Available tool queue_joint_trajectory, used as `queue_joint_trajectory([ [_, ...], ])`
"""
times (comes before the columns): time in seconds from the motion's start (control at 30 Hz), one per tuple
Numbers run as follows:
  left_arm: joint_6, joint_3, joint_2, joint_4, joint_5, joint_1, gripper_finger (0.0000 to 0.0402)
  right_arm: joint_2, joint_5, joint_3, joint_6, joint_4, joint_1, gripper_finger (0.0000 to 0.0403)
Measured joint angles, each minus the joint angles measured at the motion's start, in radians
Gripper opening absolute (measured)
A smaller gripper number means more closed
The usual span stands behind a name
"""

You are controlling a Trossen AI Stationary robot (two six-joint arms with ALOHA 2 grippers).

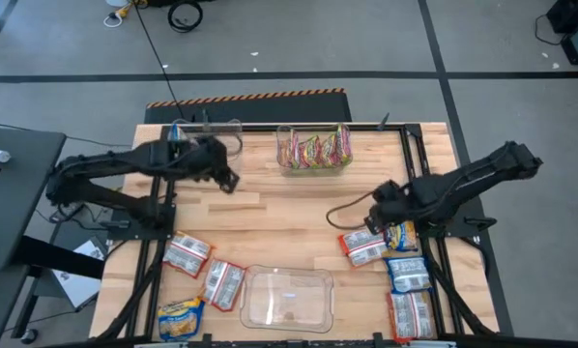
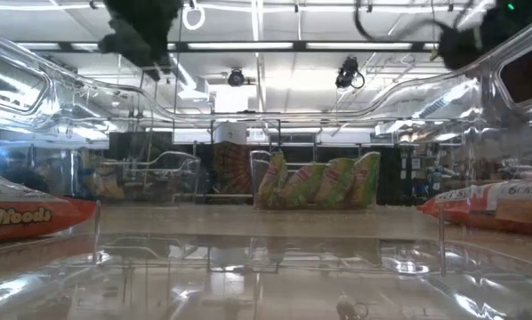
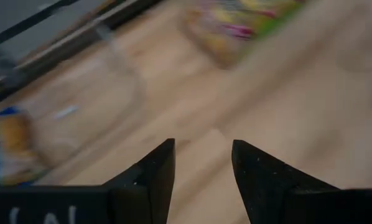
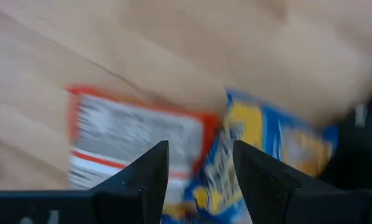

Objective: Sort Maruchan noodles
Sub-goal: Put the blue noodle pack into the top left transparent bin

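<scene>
Maruchan packets lie flat on the wooden table. A red-silver one [image 1: 363, 246] and a blue-yellow one [image 1: 402, 235] lie near the right side, with two more [image 1: 408, 274] toward the near edge. Three others [image 1: 187, 254] lie near-left. Green-pink packets [image 1: 314, 150] stand on edge in a clear bin at the far edge. My right gripper [image 1: 378, 201] hovers open, above and just far of the red-silver packet [image 4: 136, 137] and the blue-yellow one [image 4: 267, 137]. My left gripper [image 1: 229, 181] is open and empty over bare wood [image 3: 201, 146], beside a far-left clear bin [image 1: 207, 135] holding a blue-yellow packet [image 3: 5, 143].
A clear bin [image 1: 287, 298] sits at the near edge in the middle, and the low view looks through its walls. A black frame rail [image 1: 415, 164] runs along the table's right side. Bare wood lies between the far bins and the near bin.
</scene>
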Motion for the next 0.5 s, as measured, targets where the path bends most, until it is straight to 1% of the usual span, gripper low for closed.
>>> queue_joint_trajectory([
  [0.07,-0.021,0.0,0.0,0.008,-0.002,-0.077,0.0164,0.029,-0.039,-0.04,0.118,0.014,0.031,0.0185],
  [0.2,-0.111,0.0,0.001,0.01,-0.022,-0.242,0.0164,0.094,-0.041,-0.067,0.278,0.011,0.052,0.0185],
  [0.3,-0.185,0.0,0.002,0.029,-0.077,-0.37,0.0164,0.138,-0.055,-0.067,0.324,-0.031,0.049,0.0185],
  [0.4,-0.254,0.0,0.002,0.031,-0.153,-0.477,0.0164,0.178,-0.11,-0.069,0.33,-0.058,0.043,0.0185],
  [0.5,-0.299,0.0,0.002,0.032,-0.216,-0.567,0.0164,0.21,-0.188,-0.093,0.326,0.041,0.042,0.0185],
])
